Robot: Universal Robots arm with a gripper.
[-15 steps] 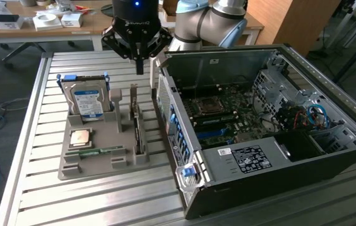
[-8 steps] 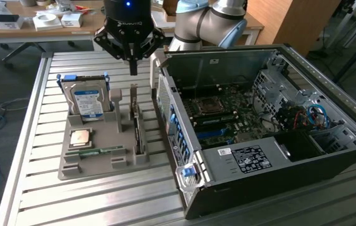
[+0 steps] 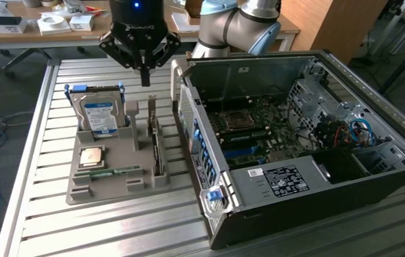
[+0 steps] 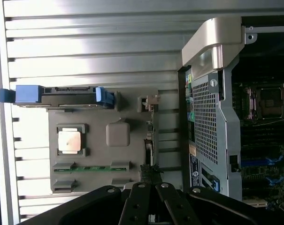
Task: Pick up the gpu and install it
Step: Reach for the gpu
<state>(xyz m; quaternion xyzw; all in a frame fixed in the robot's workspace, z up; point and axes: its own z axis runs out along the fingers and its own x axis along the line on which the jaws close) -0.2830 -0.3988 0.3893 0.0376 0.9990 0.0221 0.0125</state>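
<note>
Slatted metal table (image 3: 102,230), closed empty end effector (image 3: 145,81) above upright gpu (image 3: 158,152) in grey tray (image 3: 125,156)

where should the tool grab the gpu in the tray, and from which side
Probably its upper long edge, mid-length, from straight above. The gpu stands on edge in a tray slot, so both flat faces are free up top for a pinch across its thin board. The case close beside it crowds a sideways approach.
</note>
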